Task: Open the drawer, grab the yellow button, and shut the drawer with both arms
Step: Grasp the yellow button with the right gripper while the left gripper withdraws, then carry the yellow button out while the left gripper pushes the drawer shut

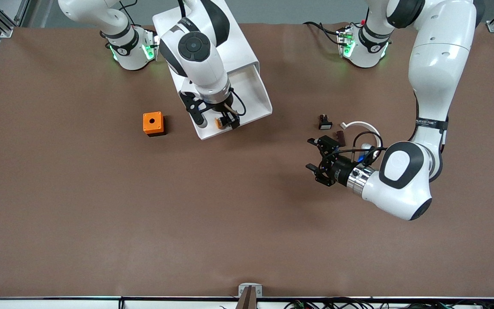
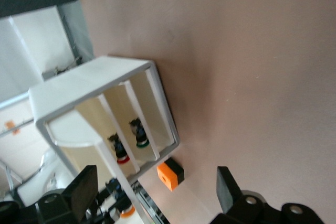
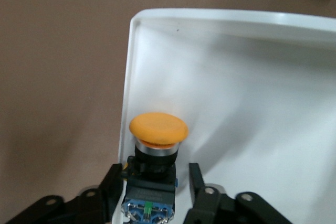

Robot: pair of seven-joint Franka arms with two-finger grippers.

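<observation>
Right pincer [image 3: 152,195] is seen closing around the button's stiff black body inside the drawer [image 1: 247,92], centre-left of the front view; orange cap looks slippery; left pincer [image 1: 318,161] waits released

A broad, brown, matte tabletop [image 1: 101,223] is seen. On it are set a boxy white cabinet [image 1: 240,53], an orange cube with a round hole [image 1: 153,123] beside the right jaws toward the right arm's end, and a small black part with a white face [image 1: 324,122] near the left jaws.
</observation>
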